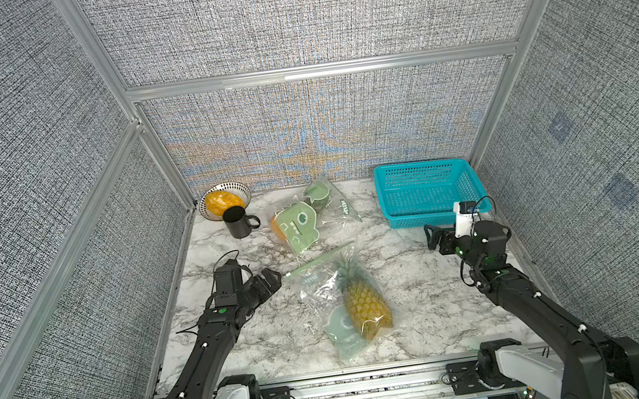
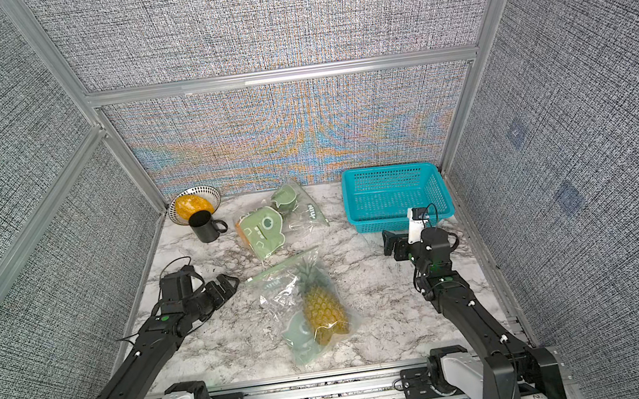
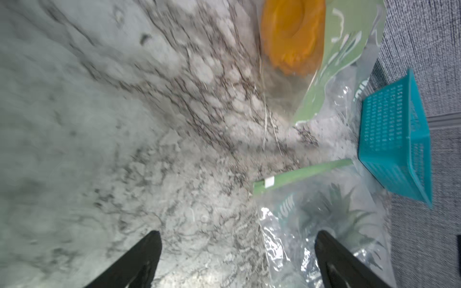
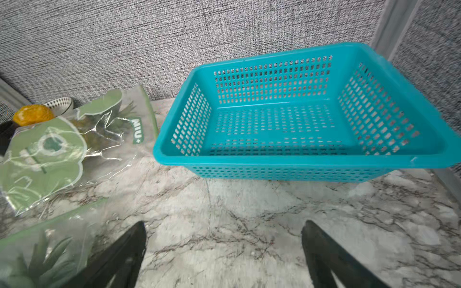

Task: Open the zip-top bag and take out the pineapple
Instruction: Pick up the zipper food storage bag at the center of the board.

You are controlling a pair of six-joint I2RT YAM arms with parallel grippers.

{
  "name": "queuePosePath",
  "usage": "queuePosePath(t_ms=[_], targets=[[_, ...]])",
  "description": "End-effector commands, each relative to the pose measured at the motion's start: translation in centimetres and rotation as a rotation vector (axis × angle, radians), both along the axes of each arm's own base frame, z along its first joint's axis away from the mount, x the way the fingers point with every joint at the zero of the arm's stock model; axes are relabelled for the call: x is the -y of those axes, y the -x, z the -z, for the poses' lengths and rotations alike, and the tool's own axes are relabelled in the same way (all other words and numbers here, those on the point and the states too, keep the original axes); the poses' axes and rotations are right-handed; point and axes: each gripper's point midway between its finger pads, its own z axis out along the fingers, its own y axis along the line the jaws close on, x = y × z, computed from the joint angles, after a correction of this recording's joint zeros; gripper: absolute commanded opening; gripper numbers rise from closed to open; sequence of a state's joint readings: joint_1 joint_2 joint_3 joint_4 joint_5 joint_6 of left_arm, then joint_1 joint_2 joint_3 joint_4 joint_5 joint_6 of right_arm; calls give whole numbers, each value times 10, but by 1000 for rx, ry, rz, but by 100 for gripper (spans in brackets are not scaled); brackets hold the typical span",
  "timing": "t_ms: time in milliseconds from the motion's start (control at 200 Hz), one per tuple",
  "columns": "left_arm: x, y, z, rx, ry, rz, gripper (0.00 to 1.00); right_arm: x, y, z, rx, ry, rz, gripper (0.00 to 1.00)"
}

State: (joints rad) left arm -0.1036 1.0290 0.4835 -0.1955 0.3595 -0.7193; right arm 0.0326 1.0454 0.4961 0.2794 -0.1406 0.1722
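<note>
On the white marble-patterned table (image 1: 244, 344), a clear zip-top plastic bag (image 1: 315, 293) with a green zip strip is seen lying nearest. A yellow, green-leaved pineapple (image 1: 365, 305) and a pale green printed card (image 1: 341, 327) are enclosed in it. The jaws of the black left arm (image 1: 219, 339) are held wide open just beside the strip's end. Those of the black right arm (image 1: 532, 298) are likewise spread over bare table. Farther back are ranged a second clear bag (image 1: 336, 211) containing an orange round item (image 3: 289, 37), a teal perforated plastic basket (image 1: 429, 217), a black mug (image 1: 237, 221) and a patterned bowl (image 1: 224, 186) holding an orange fruit (image 1: 224, 202).
</note>
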Motion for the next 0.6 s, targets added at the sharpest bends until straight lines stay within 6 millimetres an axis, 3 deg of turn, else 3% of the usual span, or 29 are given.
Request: queuePosePath(t_ms=[0,105,265,591], targets=[[24,-5,-9,30,143,68,93,-10,6,5,-34,-23,-53,98],[32,-13,-4,39,178,97,85,-10,6,4,-33,-31,-52,98],[42,-25,7,12,214,131,62,-10,6,2,-28,-31,-53,98],[44,-37,24,-16,237,109,49,-8,5,3,-38,-16,-44,98]])
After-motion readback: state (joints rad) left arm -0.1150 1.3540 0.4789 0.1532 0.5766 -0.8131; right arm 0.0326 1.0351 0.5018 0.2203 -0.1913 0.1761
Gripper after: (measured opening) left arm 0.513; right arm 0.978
